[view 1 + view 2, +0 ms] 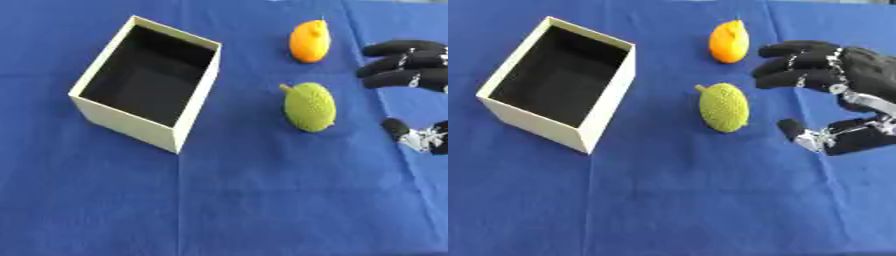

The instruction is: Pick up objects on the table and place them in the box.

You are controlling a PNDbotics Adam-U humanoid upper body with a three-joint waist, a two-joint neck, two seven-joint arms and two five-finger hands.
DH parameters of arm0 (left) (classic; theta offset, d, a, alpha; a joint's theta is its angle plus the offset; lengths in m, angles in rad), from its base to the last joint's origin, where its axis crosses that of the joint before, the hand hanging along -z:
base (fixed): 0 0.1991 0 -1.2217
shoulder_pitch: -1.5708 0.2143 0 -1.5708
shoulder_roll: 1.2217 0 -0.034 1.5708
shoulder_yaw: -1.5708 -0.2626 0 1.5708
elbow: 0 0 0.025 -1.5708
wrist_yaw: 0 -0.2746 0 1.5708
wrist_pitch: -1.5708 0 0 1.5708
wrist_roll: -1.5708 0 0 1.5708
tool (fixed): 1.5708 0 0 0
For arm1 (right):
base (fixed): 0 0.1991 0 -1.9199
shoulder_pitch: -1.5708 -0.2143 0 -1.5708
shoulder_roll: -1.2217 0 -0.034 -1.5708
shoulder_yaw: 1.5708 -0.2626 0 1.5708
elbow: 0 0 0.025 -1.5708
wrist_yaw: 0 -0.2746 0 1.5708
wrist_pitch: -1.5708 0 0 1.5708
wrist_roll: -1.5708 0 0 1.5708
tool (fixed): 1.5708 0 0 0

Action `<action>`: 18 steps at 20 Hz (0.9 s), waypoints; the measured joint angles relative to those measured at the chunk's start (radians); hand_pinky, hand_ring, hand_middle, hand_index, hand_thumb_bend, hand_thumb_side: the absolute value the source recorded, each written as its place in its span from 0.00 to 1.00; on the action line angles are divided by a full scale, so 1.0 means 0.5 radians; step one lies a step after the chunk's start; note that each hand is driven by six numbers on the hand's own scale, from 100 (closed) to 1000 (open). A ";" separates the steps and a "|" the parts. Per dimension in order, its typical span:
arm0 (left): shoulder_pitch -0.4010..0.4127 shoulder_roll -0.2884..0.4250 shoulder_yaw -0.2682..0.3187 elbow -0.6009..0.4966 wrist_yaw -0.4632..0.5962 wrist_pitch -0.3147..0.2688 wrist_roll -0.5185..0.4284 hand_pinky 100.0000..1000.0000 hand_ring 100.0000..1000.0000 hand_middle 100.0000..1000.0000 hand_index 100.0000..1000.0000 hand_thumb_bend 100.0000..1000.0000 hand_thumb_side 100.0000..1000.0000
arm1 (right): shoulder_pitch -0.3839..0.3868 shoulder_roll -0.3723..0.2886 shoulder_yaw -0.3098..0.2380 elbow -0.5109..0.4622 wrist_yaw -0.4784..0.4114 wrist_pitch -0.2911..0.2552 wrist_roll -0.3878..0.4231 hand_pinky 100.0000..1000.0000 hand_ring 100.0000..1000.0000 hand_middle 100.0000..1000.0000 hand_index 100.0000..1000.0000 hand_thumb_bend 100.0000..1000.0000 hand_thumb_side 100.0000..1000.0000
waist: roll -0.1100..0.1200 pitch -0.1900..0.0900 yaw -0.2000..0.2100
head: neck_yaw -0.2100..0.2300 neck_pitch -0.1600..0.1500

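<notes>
The right hand [833,95] hovers with fingers [794,65] spread and empty; the green spiky fruit [724,107] lies at its nine o'clock, long axis ten-to-four.

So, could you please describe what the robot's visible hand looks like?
Only the right hand shows: black padded fingers with small silver fittings along them, a black back, and a thumb with a black tip on bare silver metal parts near its base.

A cream box [122,117] with a dark, empty inside stood open at the left. To its right a bumpy green fruit [309,107] lay on its side, an orange fruit [310,41] well beyond it, apart
</notes>
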 measured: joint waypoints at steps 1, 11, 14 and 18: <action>0.000 0.000 -0.003 0.000 0.000 0.001 -0.003 0.78 0.78 0.70 0.81 0.00 0.54 | -0.014 -0.002 0.012 0.000 0.000 0.013 0.028 0.98 1.00 0.79 0.92 0.00 0.11 | -0.001 0.000 0.001 | -0.005 0.000; -0.001 0.000 -0.021 0.000 0.016 0.016 -0.027 0.78 0.78 0.70 0.81 0.00 0.55 | -0.209 -0.015 0.085 0.000 -0.143 0.198 0.274 1.00 1.00 0.81 0.94 0.00 0.11 | -0.023 -0.015 0.020 | -0.026 0.000; -0.003 -0.002 -0.027 0.000 0.018 0.023 -0.035 0.78 0.77 0.69 0.81 0.00 0.55 | -0.256 -0.015 0.108 0.000 -0.140 0.254 0.325 1.00 1.00 0.80 0.95 0.00 0.11 | -0.031 -0.023 0.030 | -0.033 0.000; -0.010 -0.017 -0.040 0.000 0.026 0.028 -0.047 0.77 0.77 0.68 0.81 0.00 0.55 | -0.310 -0.015 0.154 0.000 -0.114 0.354 0.391 1.00 1.00 0.79 0.96 0.00 0.11 | -0.037 -0.033 0.042 | -0.043 0.000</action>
